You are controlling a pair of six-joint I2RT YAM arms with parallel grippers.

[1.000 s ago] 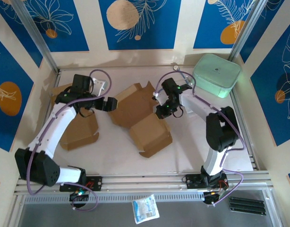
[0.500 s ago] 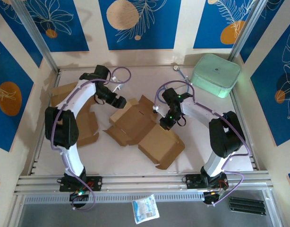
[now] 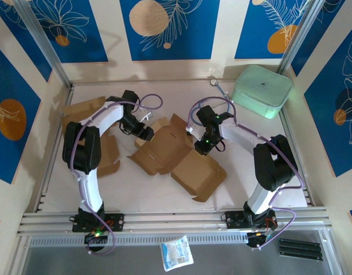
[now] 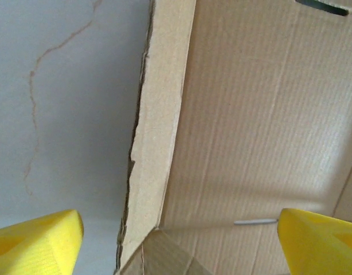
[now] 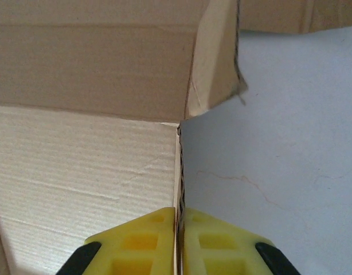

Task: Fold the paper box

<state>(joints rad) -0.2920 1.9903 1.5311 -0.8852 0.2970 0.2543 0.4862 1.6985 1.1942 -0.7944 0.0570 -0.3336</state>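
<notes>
The unfolded brown corrugated cardboard box (image 3: 176, 153) is spread across the middle of the white counter (image 3: 141, 192). One panel edge is pinched in the fully closed right jaws. The left jaws are set wide apart astride a flap (nothing gripped). The thin edge could be torn if pulled sideways.

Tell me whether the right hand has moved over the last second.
Yes. The right hand, shut on the cardboard box, has slid down the top view, away from the mint container fixed at the back right.
</notes>
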